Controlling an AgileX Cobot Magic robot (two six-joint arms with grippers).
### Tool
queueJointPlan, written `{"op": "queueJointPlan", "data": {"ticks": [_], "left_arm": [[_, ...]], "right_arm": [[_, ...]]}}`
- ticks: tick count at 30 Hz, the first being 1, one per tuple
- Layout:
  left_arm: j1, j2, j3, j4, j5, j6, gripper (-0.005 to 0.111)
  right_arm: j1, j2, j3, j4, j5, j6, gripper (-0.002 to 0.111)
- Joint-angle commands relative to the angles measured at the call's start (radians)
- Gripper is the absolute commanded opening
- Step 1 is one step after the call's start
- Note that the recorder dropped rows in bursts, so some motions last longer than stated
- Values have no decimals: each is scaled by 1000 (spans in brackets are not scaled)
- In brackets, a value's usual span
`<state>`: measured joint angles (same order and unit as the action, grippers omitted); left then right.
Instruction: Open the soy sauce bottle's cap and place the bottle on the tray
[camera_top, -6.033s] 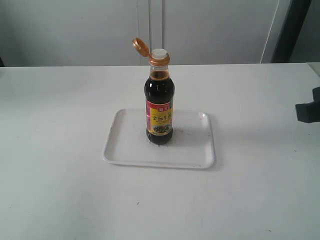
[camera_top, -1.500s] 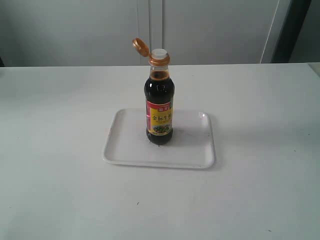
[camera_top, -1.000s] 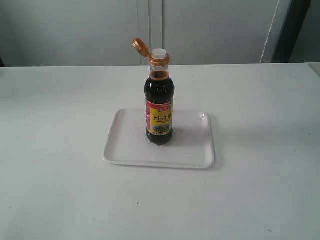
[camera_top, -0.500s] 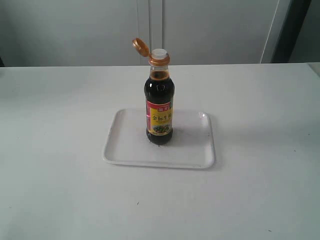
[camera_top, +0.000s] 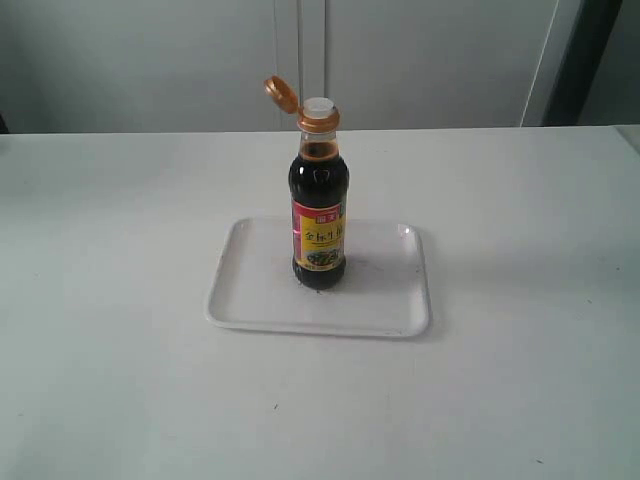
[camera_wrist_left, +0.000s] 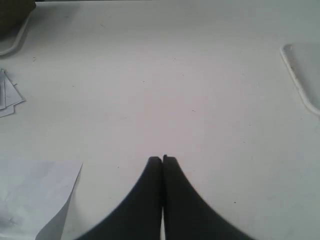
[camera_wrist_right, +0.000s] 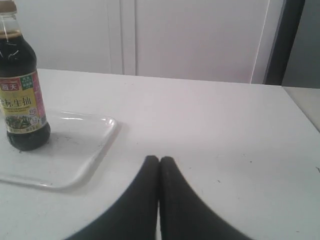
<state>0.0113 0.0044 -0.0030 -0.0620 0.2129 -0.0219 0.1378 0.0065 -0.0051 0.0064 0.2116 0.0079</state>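
Note:
The soy sauce bottle (camera_top: 319, 215) stands upright on the white tray (camera_top: 255, 295), full of dark liquid, with its red, yellow and green label facing me. Its copper-orange cap (camera_top: 281, 93) is flipped back on the hinge and the white spout (camera_top: 318, 105) is bare. Neither gripper shows in the exterior view. The left gripper (camera_wrist_left: 162, 159) is shut on nothing above bare table, with a corner of the tray (camera_wrist_left: 300, 82) off to one side. Well away from the bottle (camera_wrist_right: 21, 95) and the tray (camera_wrist_right: 85, 155), the right gripper (camera_wrist_right: 159, 159) is also shut and empty.
Everything rests on a white table (camera_top: 120, 390). Sheets of paper (camera_wrist_left: 35, 200) lie near the left gripper. A white wall and a dark upright strip (camera_top: 580, 60) stand behind the table's far edge.
Six seconds ago a dark part of the right arm showed at the right edge of the exterior view; it has gone out of view. Bottle, cap and tray have not moved.

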Motion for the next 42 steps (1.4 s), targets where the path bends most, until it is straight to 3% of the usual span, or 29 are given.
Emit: {"op": "queueJointPlan", "data": {"ticks": [1, 8, 42], "left_arm": [[1, -4, 3, -14, -4, -1, 0], [1, -4, 3, -14, -4, -1, 0], [1, -4, 3, -13, -4, -1, 0]], "right_arm": [[-5, -6, 5, -6, 13, -8, 0], [-5, -6, 5, -6, 131, -8, 0], [-5, -6, 5, -6, 131, -8, 0]]}}
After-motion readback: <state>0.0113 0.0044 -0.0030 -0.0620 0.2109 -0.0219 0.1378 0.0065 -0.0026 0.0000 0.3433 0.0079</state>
